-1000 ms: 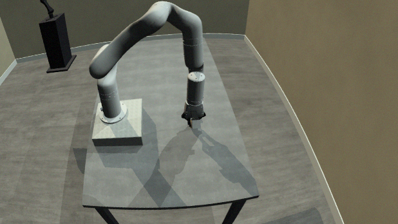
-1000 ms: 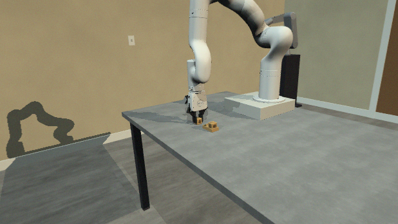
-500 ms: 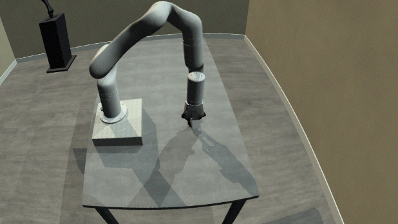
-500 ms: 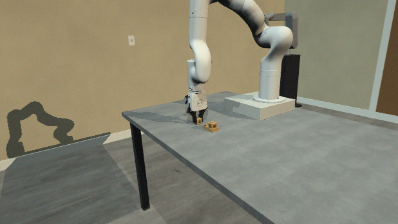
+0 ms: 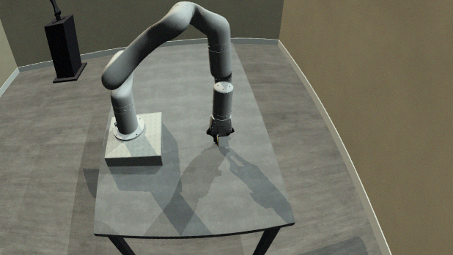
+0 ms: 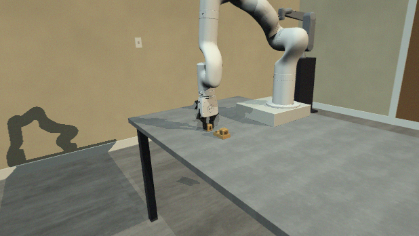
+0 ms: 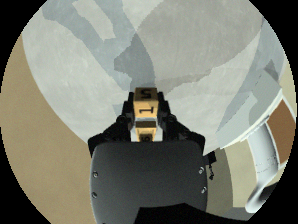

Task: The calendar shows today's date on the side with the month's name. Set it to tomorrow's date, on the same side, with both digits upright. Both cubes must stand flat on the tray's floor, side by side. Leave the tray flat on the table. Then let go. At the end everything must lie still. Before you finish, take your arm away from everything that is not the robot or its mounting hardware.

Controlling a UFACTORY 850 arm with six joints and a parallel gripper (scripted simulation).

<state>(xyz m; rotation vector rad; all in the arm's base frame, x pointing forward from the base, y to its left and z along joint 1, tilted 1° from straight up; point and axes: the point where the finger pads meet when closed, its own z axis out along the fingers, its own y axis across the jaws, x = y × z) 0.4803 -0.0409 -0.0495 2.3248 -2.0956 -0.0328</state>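
My gripper (image 6: 209, 126) is shut on a small wooden number cube (image 6: 209, 127) and holds it just above the table, left of the calendar tray (image 6: 221, 135). In the wrist view the cube (image 7: 145, 115) sits between the dark fingers, with a dark 1 and a dark 5 showing on it. The tray is a low tan wooden piece lying flat on the table, with the other cube (image 6: 223, 131) standing in it. In the top view the gripper (image 5: 218, 141) points straight down and hides the tray; only a sliver of the held cube shows.
The arm's base block (image 5: 135, 141) stands on the table a short way from the gripper. The table's edge (image 6: 163, 149) runs close to the tray on the wall side. A black pedestal (image 5: 64, 47) stands on the floor in the far corner.
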